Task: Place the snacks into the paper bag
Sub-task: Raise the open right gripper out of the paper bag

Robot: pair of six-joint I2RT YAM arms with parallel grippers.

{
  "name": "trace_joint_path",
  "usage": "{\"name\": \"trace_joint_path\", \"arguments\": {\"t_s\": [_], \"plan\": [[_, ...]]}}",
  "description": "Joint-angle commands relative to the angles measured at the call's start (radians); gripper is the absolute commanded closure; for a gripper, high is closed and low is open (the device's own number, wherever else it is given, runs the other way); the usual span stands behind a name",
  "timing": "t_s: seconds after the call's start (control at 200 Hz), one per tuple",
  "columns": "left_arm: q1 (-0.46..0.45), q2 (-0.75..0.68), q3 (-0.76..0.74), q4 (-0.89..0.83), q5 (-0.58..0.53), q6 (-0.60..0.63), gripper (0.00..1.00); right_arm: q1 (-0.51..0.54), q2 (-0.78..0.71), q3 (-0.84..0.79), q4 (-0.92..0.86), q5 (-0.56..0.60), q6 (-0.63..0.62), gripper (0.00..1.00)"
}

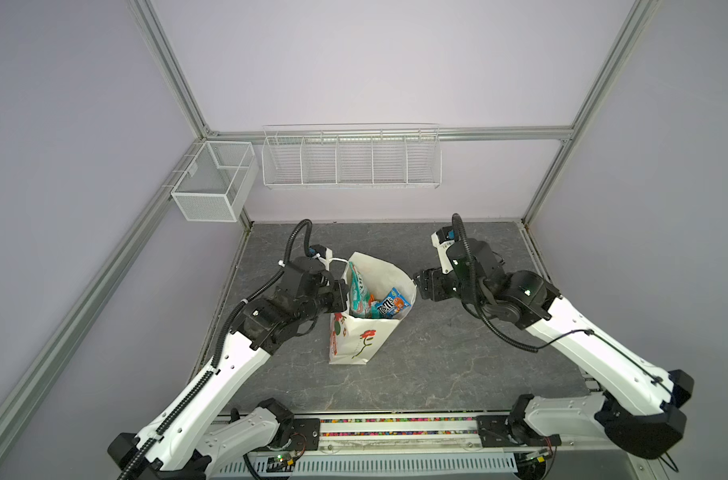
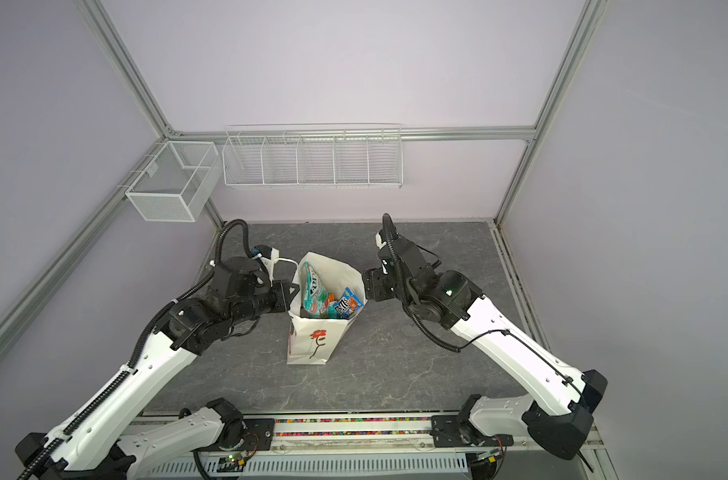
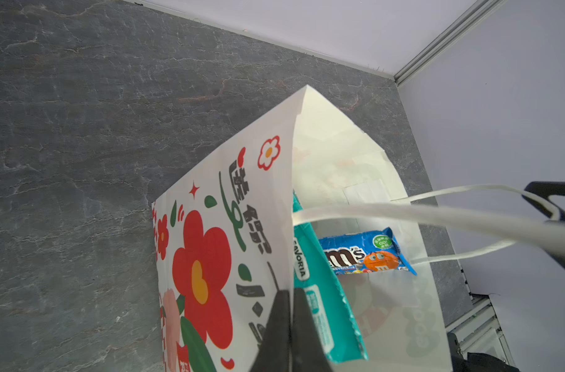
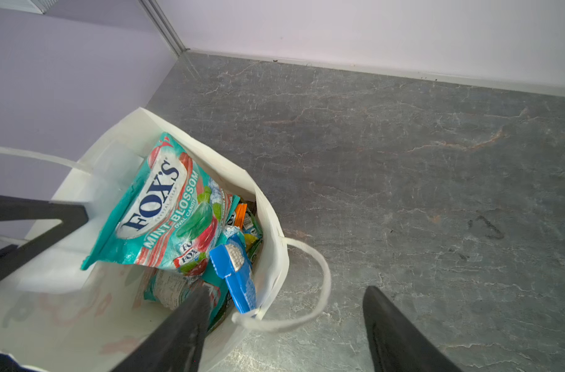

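The paper bag (image 1: pixel 356 338) (image 2: pixel 312 343) stands upright mid-table, white with a red flower and its mouth open. My left gripper (image 1: pixel 340 297) (image 2: pixel 290 296) (image 3: pixel 290 309) is shut on the bag's left wall (image 3: pixel 216 244) at the rim. Across from it, my right gripper (image 1: pixel 416 286) (image 2: pixel 364 284) (image 4: pixel 287 291) is open and just outside the right rim, with neither finger inside the bag (image 4: pixel 65 309). The snacks lie inside: a teal FOX'S bag (image 4: pixel 158 206) (image 1: pixel 357 286), a blue M&M's pack (image 3: pixel 365 254) (image 1: pixel 389 308) (image 2: pixel 348 305), and orange (image 4: pixel 240 214) and green packets below.
A white cord handle (image 4: pixel 321 283) loops out over the bag's right rim between my right fingers. A long white wire basket (image 1: pixel 351 156) hangs on the back wall, and a mesh basket (image 1: pixel 212 183) on the left frame. Grey stone table (image 1: pixel 437 353) surrounds the bag.
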Motion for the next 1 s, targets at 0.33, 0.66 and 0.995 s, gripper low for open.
{"name": "trace_joint_path", "arguments": {"t_s": [0.33,0.66,0.995], "plan": [[-0.009,-0.027,0.035,0.061,0.005,0.011,1.00,-0.008,-0.021,-0.064,0.117,-0.075,0.013,0.79],[-0.009,-0.027,0.039,0.061,-0.005,0.013,1.00,-0.009,-0.048,-0.034,0.131,-0.080,-0.025,0.93],[-0.009,0.001,0.092,0.049,-0.019,0.035,1.00,-0.009,-0.024,0.072,0.114,-0.066,-0.093,0.93]]}}
